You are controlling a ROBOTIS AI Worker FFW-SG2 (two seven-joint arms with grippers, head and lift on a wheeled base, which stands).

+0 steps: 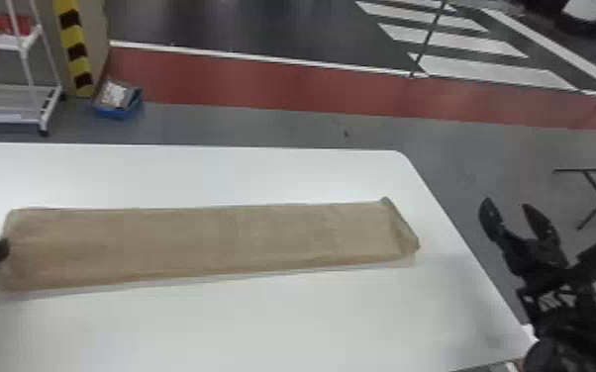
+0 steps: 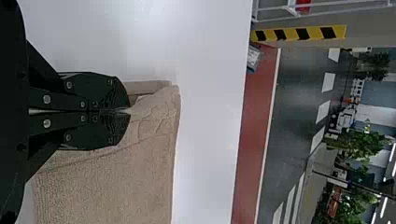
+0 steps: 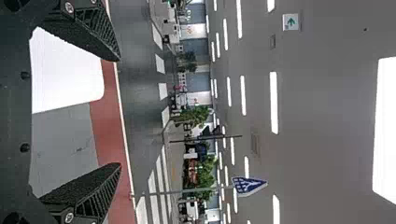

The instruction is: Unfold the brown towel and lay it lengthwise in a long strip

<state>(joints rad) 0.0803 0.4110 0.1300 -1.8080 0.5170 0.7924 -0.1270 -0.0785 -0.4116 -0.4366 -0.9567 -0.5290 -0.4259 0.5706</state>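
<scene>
The head view shows the brown cloth towel (image 1: 213, 242) lying on the white, round-cornered table (image 1: 262, 326) as a long, flat strip. Its long axis runs from the robot's left to its right, roughly along the table's far edge (the right end angles slightly away from the robot). That right end is cut on a slant, with a narrow fold along it, and lies near the table's right edge.

At the strip's left end is the black left gripper (image 1: 6, 247). In the left wrist view its two flat fingers are pressed together, tips closed on a gathered bit of the towel's edge (small creases fan out beside them).

The black right gripper (image 1: 507, 204) is beyond the table's right edge, well apart from the towel, its fingers spread wide with nothing between them.
</scene>
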